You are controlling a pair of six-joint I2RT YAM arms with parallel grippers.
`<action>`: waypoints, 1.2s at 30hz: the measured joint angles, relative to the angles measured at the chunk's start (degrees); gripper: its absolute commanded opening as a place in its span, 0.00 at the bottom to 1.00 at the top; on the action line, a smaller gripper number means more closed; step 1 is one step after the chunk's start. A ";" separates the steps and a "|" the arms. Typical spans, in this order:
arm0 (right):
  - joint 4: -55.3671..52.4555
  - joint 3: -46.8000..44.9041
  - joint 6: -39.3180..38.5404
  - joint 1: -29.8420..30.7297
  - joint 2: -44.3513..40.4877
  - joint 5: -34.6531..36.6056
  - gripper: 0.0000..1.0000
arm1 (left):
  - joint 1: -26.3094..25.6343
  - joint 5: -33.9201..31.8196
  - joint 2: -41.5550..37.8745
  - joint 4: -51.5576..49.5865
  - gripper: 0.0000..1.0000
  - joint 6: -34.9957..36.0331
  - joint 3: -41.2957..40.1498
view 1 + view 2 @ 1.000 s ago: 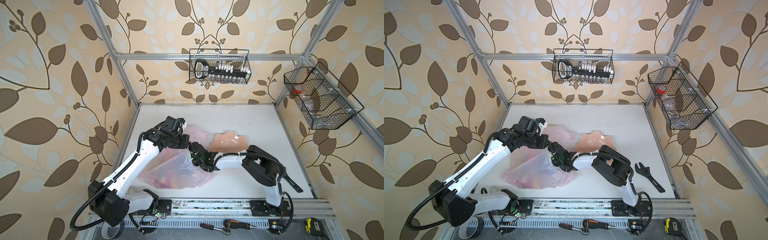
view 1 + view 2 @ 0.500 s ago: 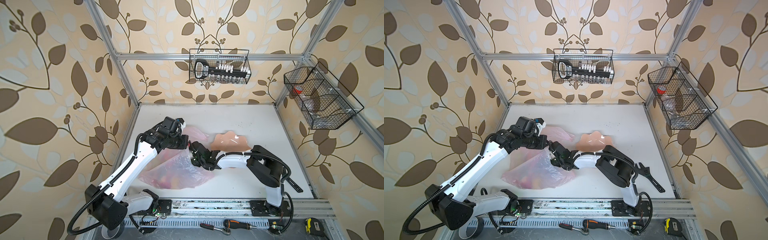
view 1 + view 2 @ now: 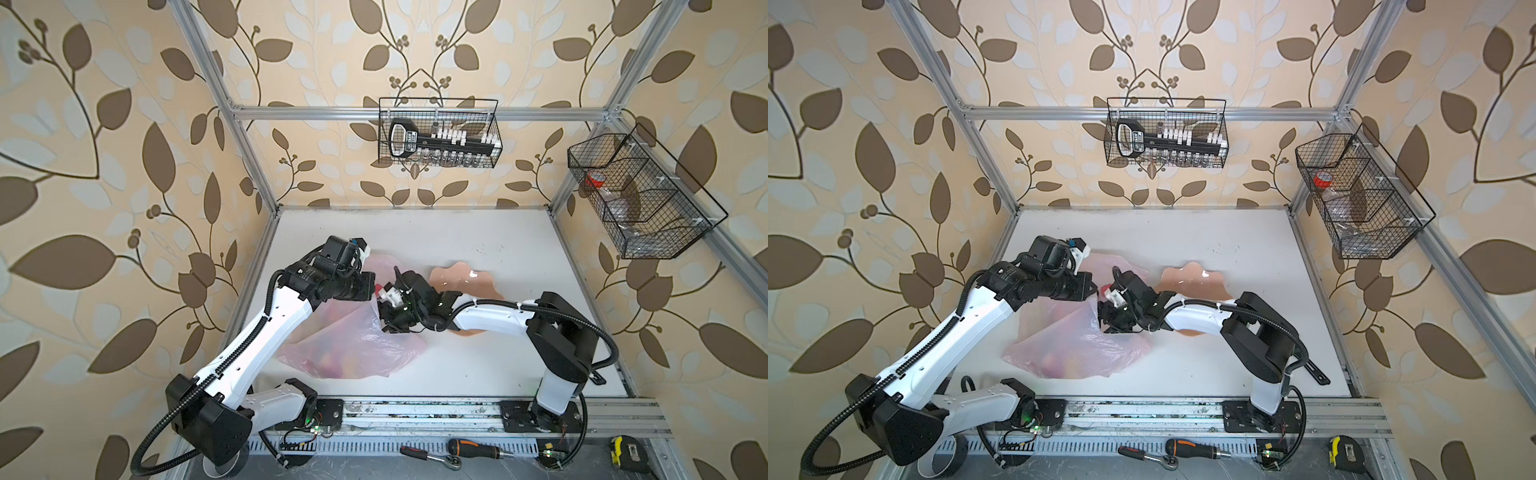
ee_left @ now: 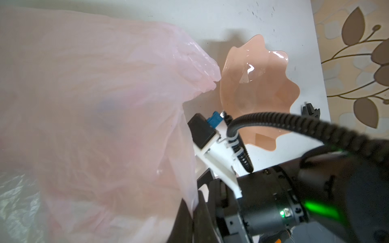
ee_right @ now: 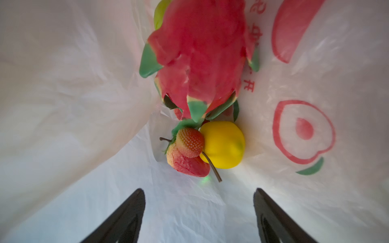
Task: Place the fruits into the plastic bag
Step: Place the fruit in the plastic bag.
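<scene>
The pale-pink plastic bag [image 3: 353,345] [image 3: 1075,349] lies at the left middle of the table, its edge lifted. My left gripper [image 4: 194,212] [image 3: 376,293] is shut on that edge. My right gripper [image 5: 199,195] [image 3: 386,320] stands open inside the bag's mouth, with nothing between its fingers. Fruits lie ahead of it in the bag: a red-and-green dragon fruit [image 5: 200,52], a yellow lemon [image 5: 224,145], two small red fruits [image 5: 189,142] and a bit of green fruit [image 5: 159,14]. In both top views the fruits show only as dim colours through the film.
The peach wavy-edged plate [image 3: 461,278] [image 4: 259,84] sits just right of the bag, partly under my right forearm. A black wrench [image 3: 1314,372] lies by the right arm's base. Two wire baskets [image 3: 438,133] [image 3: 640,195] hang on the walls. Hand tools [image 3: 478,449] lie on the front rail.
My right arm's elbow has swung a little to the right while its gripper stays at the bag's mouth. The left arm still holds the bag's edge up in the same place.
</scene>
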 measured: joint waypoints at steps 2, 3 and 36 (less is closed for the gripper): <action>-1.51 -0.96 -1.11 -1.42 -1.60 0.94 0.84 | 0.00 0.04 -0.04 0.09 0.00 0.00 -0.24; -2.86 -1.14 -2.12 -2.25 -2.51 1.66 0.84 | 0.00 0.07 -0.11 0.11 0.00 0.00 -0.52; -14.05 -25.00 -44.37 -0.79 -38.42 14.34 0.95 | 0.00 0.17 1.55 0.07 0.00 0.63 -0.94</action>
